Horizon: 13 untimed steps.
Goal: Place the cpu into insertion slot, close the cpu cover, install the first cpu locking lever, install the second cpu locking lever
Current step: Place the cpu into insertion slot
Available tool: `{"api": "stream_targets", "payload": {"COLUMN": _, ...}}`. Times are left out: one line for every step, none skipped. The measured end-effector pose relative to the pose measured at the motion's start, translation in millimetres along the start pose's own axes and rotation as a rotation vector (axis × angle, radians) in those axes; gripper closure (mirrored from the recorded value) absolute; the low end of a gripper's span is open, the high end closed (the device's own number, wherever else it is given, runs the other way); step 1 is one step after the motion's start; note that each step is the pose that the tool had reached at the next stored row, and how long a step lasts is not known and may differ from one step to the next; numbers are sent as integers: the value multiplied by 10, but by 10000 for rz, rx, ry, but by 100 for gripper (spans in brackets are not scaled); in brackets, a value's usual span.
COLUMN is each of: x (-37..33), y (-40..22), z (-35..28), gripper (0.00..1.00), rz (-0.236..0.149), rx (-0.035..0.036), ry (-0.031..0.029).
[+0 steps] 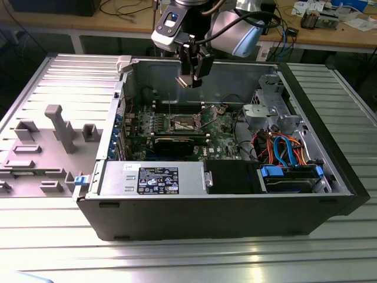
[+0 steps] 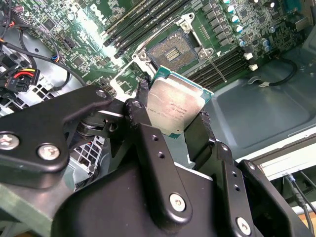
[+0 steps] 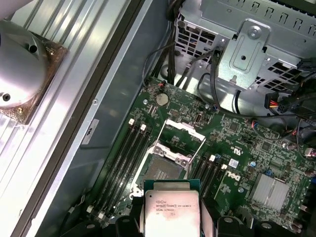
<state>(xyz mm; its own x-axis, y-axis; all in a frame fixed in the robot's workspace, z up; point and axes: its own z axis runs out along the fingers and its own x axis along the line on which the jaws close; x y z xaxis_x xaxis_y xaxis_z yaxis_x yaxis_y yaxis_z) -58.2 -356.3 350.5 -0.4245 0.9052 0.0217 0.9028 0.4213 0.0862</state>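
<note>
The gripper [image 2: 172,112] pinches the cpu [image 2: 176,102] by two opposite edges and holds it in the air near the exposed insertion slot [image 2: 173,52]. The cpu cover [image 3: 183,127] is swung open.

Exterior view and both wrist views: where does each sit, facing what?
Exterior view: off the arm, above the open computer case, looking down into it; arm and gripper show over the motherboard.
Second wrist view: behind the gripper, looking along its fingers at the chip and socket.
First wrist view: on the arm, looking down on the motherboard; finger parts flank the chip.
Shared: both wrist views show chip and socket.
</note>
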Motion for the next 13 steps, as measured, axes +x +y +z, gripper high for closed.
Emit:
{"api": "stream_targets", "payload": {"x": 0, "y": 0, "z": 0, "gripper": 46, "rz": 1, "rx": 0, "ry": 0}}
{"api": "stream_targets", "payload": {"x": 0, "y": 0, "z": 0, "gripper": 46, "rz": 1, "rx": -1, "ry": 0}}
{"api": "stream_targets", "payload": {"x": 0, "y": 0, "z": 0, "gripper": 46, "rz": 1, "rx": -1, "ry": 0}}
{"api": "stream_targets", "payload": {"x": 0, "y": 0, "z": 0, "gripper": 46, "rz": 2, "rx": 0, "ry": 0}}
{"api": "stream_targets", "payload": {"x": 0, "y": 0, "z": 0, "gripper": 46, "rz": 2, "rx": 0, "ry": -1}}
{"api": "stream_targets", "payload": {"x": 0, "y": 0, "z": 0, "gripper": 46, "rz": 2, "rx": 0, "ry": -1}}
{"api": "stream_targets", "payload": {"x": 0, "y": 0, "z": 0, "gripper": 46, "rz": 3, "rx": -1, "ry": 0}}
{"api": "stream_targets", "payload": {"x": 0, "y": 0, "z": 0, "gripper": 46, "rz": 4, "rx": 0, "ry": 0}}
{"api": "stream_targets", "payload": {"x": 0, "y": 0, "z": 0, "gripper": 46, "rz": 5, "rx": -1, "ry": -1}}
{"api": "stream_targets", "payload": {"x": 0, "y": 0, "z": 0, "gripper": 46, "rz": 8, "rx": -1, "ry": 0}}
{"api": "stream_targets", "payload": {"x": 0, "y": 0, "z": 0, "gripper": 46, "rz": 25, "rx": -1, "ry": -2}}
{"api": "stream_targets", "payload": {"x": 0, "y": 0, "z": 2, "gripper": 46, "rz": 77, "rx": -2, "ry": -6}}
{"api": "stream_targets", "payload": {"x": 0, "y": 0, "z": 3, "gripper": 46, "rz": 121, "rx": -3, "ry": -10}}
